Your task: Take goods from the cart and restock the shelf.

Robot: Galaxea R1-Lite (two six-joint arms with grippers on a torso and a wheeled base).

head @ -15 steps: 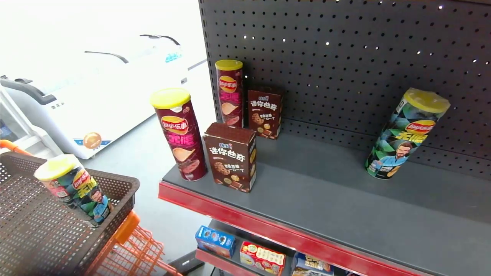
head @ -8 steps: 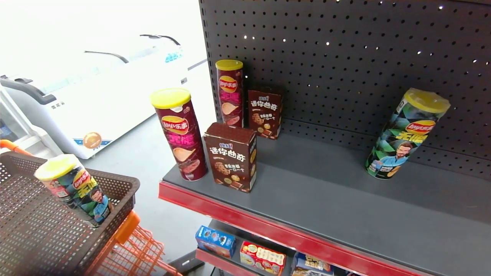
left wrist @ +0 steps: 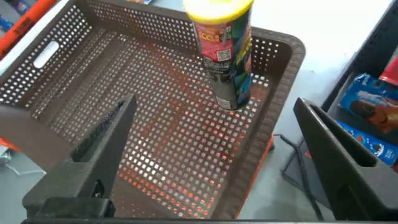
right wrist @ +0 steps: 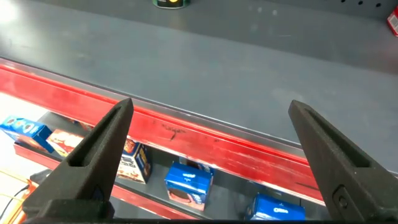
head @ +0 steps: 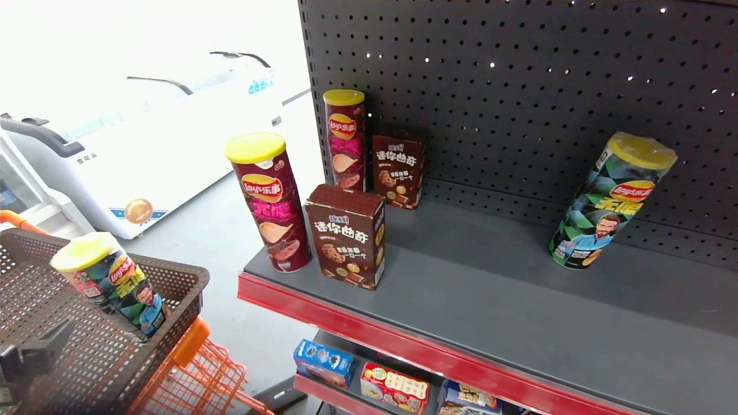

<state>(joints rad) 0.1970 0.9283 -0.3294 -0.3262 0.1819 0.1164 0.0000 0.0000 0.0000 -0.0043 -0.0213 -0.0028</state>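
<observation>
Can [head: 109, 282], green w/ yellow lid, upright in brown perforated basket [head: 179, 288] atop orange cart [head: 193, 341], close to a basket wall. L gripper [left wrist: 214, 104] over basket, fingers spread wide, nothing held, can apart from both. R gripper [right wrist: 210, 107] likewise spread, empty, in front of shelf [head: 490, 300] by its red lip [right wrist: 186, 134]. Shelf deck grey, black pegboard [head: 519, 86] behind. Red cans [head: 268, 202] and brown boxes [head: 349, 236] at left end, twin green can [head: 611, 202] well right, by pegboard. Snack packs [head: 323, 362] on tier below. White freezer [head: 144, 144] on grey floor [head: 213, 230] beyond cart.
</observation>
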